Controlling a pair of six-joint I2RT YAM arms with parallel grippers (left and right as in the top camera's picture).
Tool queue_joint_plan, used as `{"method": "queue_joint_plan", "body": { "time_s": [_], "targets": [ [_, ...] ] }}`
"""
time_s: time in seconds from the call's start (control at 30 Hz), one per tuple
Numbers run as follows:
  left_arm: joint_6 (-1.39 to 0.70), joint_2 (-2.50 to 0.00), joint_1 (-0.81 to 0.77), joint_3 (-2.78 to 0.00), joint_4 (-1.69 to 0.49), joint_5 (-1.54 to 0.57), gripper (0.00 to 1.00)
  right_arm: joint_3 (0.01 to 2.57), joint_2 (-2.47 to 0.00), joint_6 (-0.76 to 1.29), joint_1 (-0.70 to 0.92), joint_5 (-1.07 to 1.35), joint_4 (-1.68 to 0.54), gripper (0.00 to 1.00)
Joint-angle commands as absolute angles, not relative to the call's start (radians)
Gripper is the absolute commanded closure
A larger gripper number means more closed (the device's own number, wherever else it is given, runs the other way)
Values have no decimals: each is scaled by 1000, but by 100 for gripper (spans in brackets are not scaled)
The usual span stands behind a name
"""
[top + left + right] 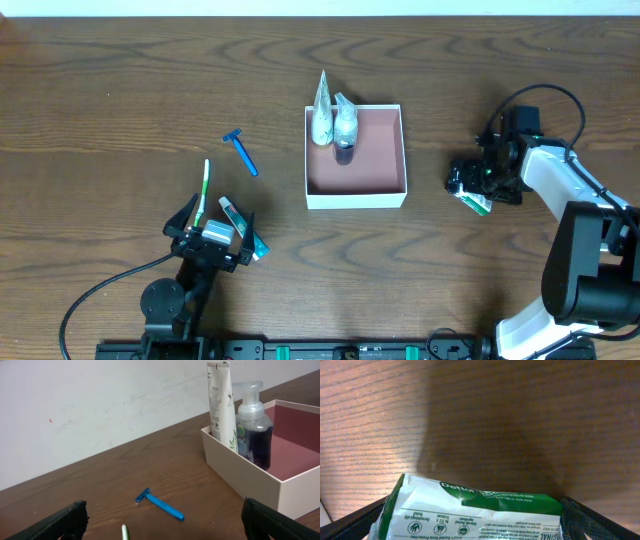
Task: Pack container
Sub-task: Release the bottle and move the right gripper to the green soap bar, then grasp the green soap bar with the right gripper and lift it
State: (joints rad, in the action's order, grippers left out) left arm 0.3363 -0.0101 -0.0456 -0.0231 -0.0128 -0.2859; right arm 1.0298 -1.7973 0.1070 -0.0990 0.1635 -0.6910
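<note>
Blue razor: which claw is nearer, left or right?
Left. The left claw is just below the blue razor in the overhead view; the right claw, open around the soap packet, is far off past the container.

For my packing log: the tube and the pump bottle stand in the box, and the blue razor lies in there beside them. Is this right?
Not quite. The razor lies outside, on the table, apart from the box, as the overhead view shows. The tube and the pump bottle do stand in the box.
</note>
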Motion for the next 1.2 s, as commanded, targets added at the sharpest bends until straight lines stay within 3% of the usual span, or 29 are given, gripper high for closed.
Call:
{"method": "queue_joint_plan", "body": {
  "time_s": [0.0,0.27,0.73,1.17],
  "targets": [
    [327,-5,-39,-4,-45,-303,2,1000,-1829,256,-109,175,-720,1],
    [327,-5,-39,-4,-45,-303,2,1000,-1829,431,-109,26,-783,1],
    [327,-5,-39,-4,-45,-303,2,1124,-1829,382,-115,-7,-817,1],
    [327,-5,-39,-4,-45,-303,2,1468,-1829,442,-115,-11,-1202,1]
  ]
}}
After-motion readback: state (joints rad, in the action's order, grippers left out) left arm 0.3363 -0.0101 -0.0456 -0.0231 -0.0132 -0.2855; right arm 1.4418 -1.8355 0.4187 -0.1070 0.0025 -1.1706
